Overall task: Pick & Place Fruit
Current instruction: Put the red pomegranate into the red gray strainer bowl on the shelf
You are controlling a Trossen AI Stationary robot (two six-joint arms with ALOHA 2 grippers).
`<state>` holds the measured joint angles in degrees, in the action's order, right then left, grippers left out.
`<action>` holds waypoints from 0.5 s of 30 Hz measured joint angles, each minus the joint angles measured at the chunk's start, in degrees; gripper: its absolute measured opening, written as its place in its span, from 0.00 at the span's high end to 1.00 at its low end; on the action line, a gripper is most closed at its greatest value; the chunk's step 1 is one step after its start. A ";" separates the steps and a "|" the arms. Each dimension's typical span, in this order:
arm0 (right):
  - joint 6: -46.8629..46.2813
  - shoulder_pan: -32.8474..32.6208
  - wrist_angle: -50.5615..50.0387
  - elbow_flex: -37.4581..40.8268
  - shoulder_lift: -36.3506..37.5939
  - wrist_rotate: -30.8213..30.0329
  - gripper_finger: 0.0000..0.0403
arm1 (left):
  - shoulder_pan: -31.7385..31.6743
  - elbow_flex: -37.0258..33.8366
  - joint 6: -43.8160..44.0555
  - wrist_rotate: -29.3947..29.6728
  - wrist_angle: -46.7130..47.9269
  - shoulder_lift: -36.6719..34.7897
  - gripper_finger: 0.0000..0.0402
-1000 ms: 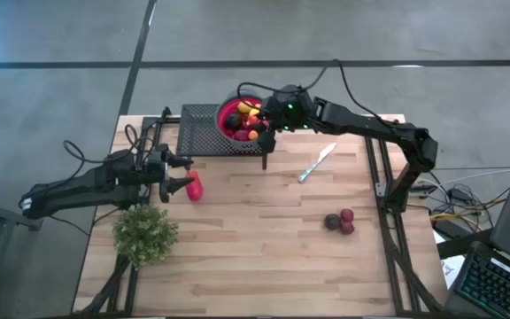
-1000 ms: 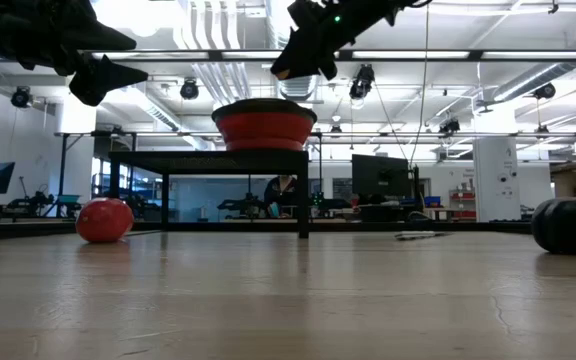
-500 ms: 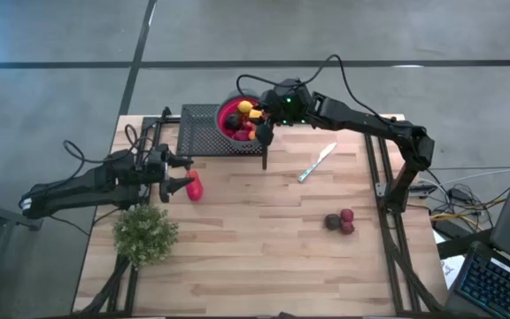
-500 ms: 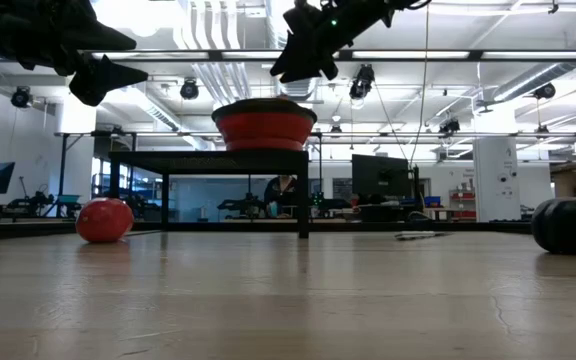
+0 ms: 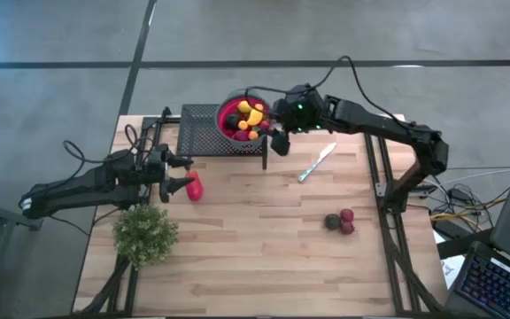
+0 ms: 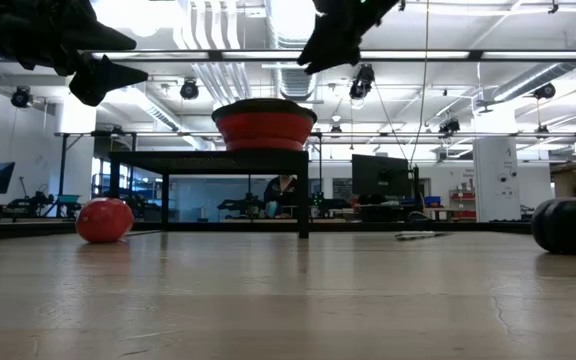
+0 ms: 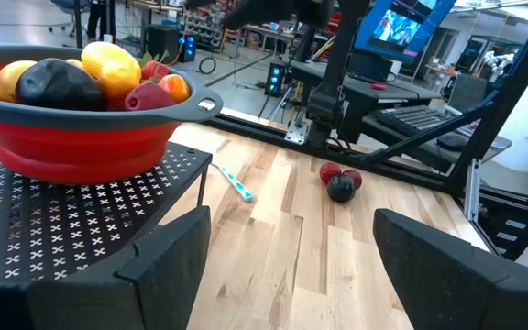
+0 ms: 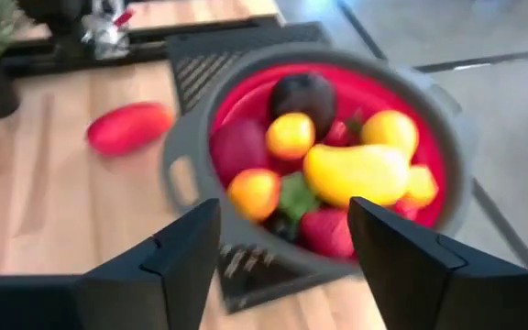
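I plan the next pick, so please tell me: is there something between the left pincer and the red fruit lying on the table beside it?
Nothing visible. The left pincer hangs open beside the red fruit; only bare table lies there.

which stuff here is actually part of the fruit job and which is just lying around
Part of the job:
- fruits heaped in the red bowl on the black mesh stand
- large red fruit by the left pincer
- three dark fruits on the table
- right pincer, open, beside the bowl

Just lying about:
- silver knife
- green plant
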<state>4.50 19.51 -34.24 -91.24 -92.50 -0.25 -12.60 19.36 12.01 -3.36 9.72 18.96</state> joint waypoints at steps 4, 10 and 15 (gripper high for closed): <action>-0.93 -2.12 -0.79 2.65 3.40 0.04 0.48 | 0.00 0.01 0.00 0.00 0.00 0.00 0.22; -3.11 -5.33 -3.97 6.84 8.30 0.06 0.57 | -0.01 0.00 -0.01 0.00 -0.01 -0.02 0.22; -3.81 -8.96 -4.56 13.84 13.71 0.21 0.64 | 0.00 -0.01 0.00 0.00 0.00 0.00 0.22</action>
<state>0.70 10.54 -38.79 -77.40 -78.79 -0.04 -12.60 19.36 12.01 -3.36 9.72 18.96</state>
